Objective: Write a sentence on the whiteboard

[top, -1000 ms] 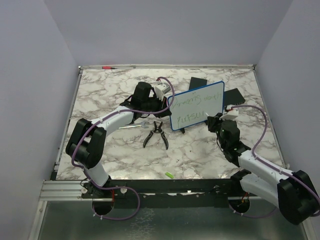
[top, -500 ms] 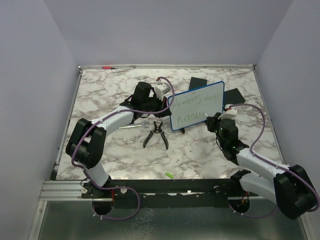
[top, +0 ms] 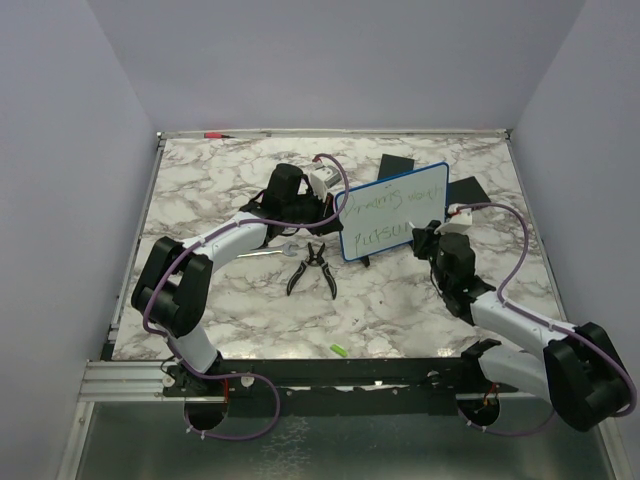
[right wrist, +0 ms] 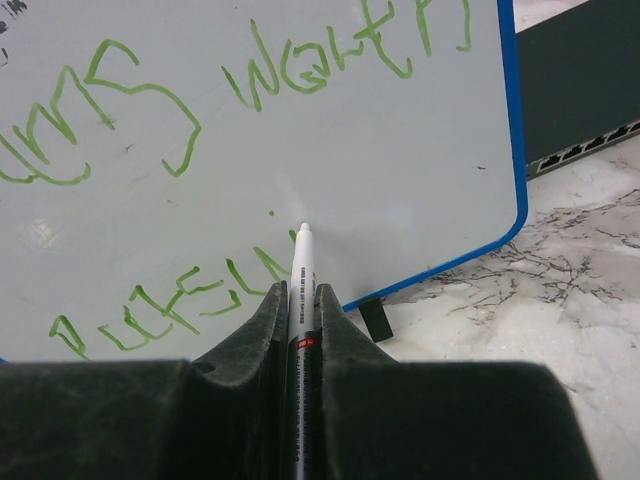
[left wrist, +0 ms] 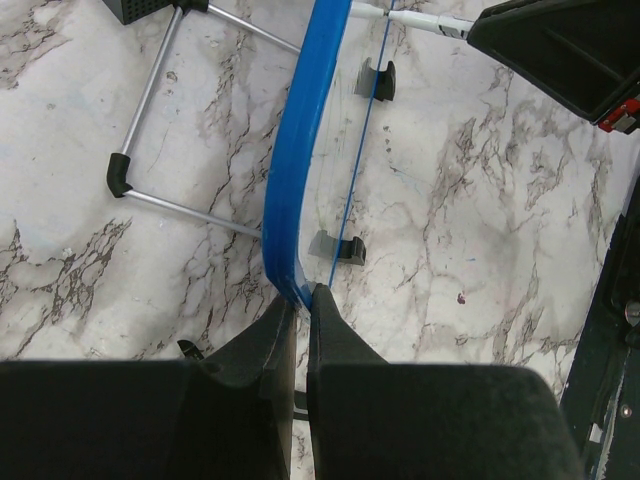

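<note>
The whiteboard [top: 392,212], white with a blue frame, stands tilted on the marble table. My left gripper [top: 337,212] is shut on its left edge; the left wrist view shows the fingers [left wrist: 330,325] pinching the blue frame [left wrist: 290,150]. My right gripper [right wrist: 301,290] is shut on a white marker [right wrist: 303,260]. The marker's tip sits at the board face [right wrist: 400,180], just right of the lower line of writing; whether it touches I cannot tell. The green sentence [right wrist: 310,70] runs in two lines, and the lower line [right wrist: 170,300] ends by the tip. From above, the right gripper [top: 425,238] is at the board's lower right.
Black pliers [top: 312,268] and a silver wrench [top: 268,252] lie in front of the board. Flat black boxes [top: 397,163] [top: 467,190] lie behind it. A small green cap [top: 338,349] sits near the front edge. A metal stand's legs [left wrist: 150,110] lie behind the board.
My right gripper with the marker has shifted slightly left, closer to the board. The left gripper and the board have not moved.
</note>
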Controlling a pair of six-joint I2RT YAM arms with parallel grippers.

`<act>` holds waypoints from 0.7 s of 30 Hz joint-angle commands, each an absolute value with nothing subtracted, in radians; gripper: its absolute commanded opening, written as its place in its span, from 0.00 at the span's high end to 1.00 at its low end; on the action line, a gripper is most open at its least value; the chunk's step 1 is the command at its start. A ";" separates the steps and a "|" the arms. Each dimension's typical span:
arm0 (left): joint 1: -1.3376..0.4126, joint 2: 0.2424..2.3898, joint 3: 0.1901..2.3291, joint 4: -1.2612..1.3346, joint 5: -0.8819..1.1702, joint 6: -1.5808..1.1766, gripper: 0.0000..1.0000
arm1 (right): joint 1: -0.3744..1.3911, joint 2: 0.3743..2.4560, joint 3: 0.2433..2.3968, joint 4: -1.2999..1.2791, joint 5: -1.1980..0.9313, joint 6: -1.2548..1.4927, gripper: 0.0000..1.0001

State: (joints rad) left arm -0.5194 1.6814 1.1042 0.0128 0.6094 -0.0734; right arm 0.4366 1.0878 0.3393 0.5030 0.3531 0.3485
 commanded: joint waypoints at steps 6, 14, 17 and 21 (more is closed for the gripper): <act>-0.528 1.703 1.106 -0.035 0.565 -0.040 1.00 | 0.430 1.125 0.362 0.537 0.345 0.338 0.99; -0.528 1.703 1.108 -0.035 0.566 -0.041 1.00 | 0.431 1.137 0.335 0.516 0.338 0.367 0.99; -0.529 1.702 1.108 -0.035 0.566 -0.041 1.00 | 0.431 1.145 0.330 0.514 0.337 0.375 0.99; -0.529 1.704 1.108 -0.035 0.565 -0.041 1.00 | 0.431 1.149 0.324 0.509 0.338 0.387 0.99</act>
